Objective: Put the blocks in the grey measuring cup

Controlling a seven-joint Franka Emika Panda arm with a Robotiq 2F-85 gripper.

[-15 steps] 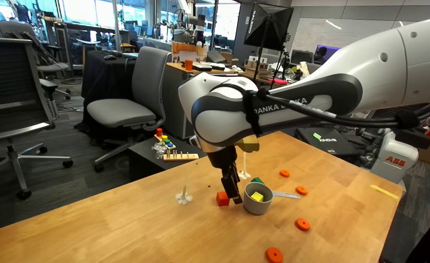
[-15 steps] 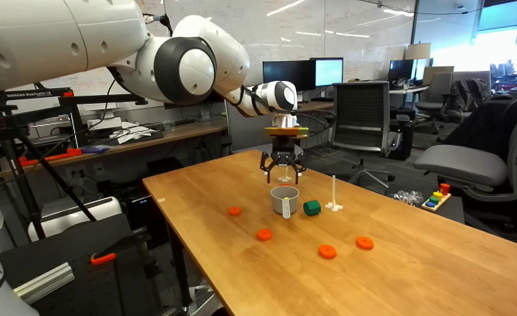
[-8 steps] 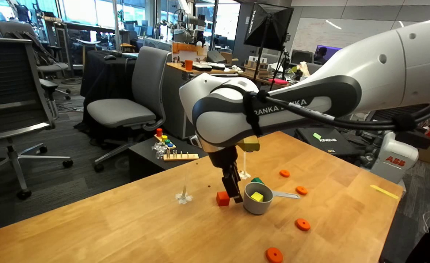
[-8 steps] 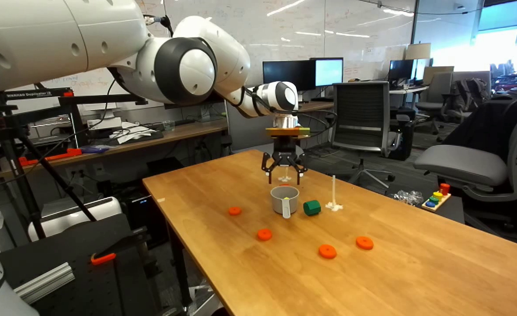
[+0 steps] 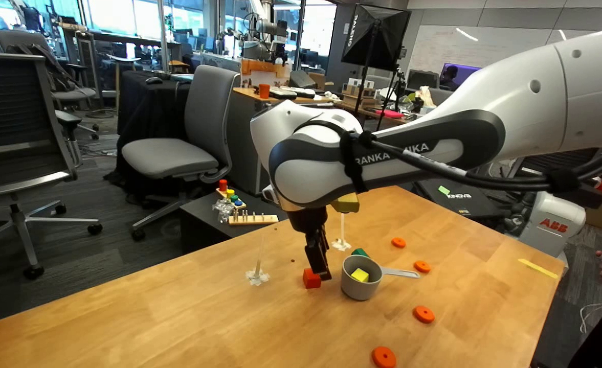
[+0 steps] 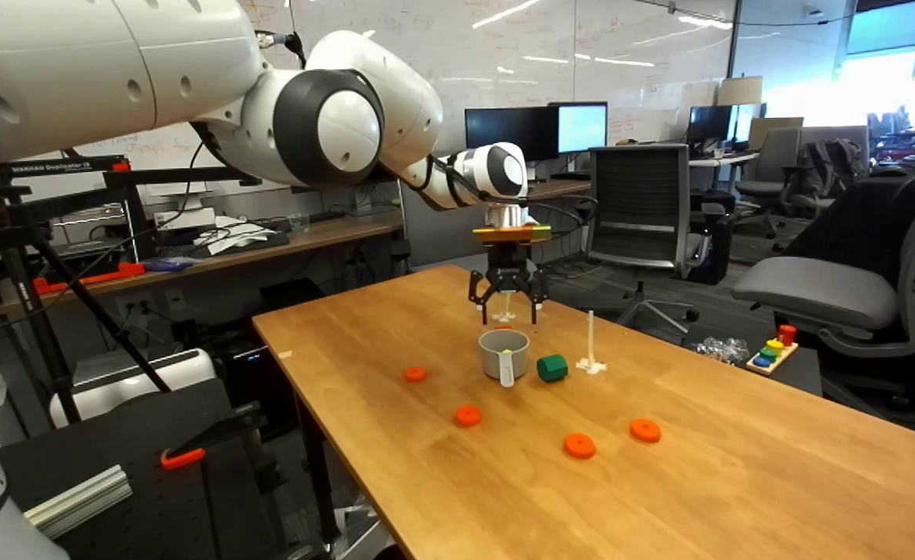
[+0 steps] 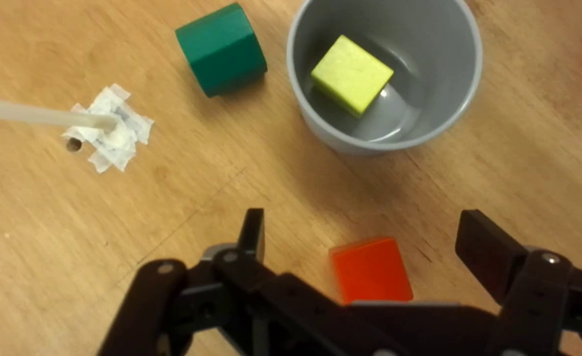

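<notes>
The grey measuring cup (image 5: 358, 292) stands upright on the table, its handle pointing away from the red block. It also shows in an exterior view (image 6: 494, 364) and the wrist view (image 7: 340, 141). The yellow-green block (image 7: 352, 74) lies inside it. The red block (image 7: 374, 271) sits on the table beside the cup; it also shows in an exterior view (image 5: 310, 279), and only a sliver shows in another (image 6: 504, 327). My gripper (image 7: 362, 220) is open and empty above the red block, one finger on each side. Its base hides the block's near edge. It also shows in an exterior view (image 6: 509, 319).
A green block (image 7: 223, 49) lies close beside the cup. Several orange discs, such as this disc (image 5: 423, 314), lie on the table. A thin upright peg (image 6: 591, 338) taped to the table stands near the green block, and another peg (image 5: 259, 255) stands past the red block.
My gripper has moved only slightly away from the cup and towards the red block, staying open. The cup and blocks have not moved. A person's hand has come into view at an exterior view's right edge.
</notes>
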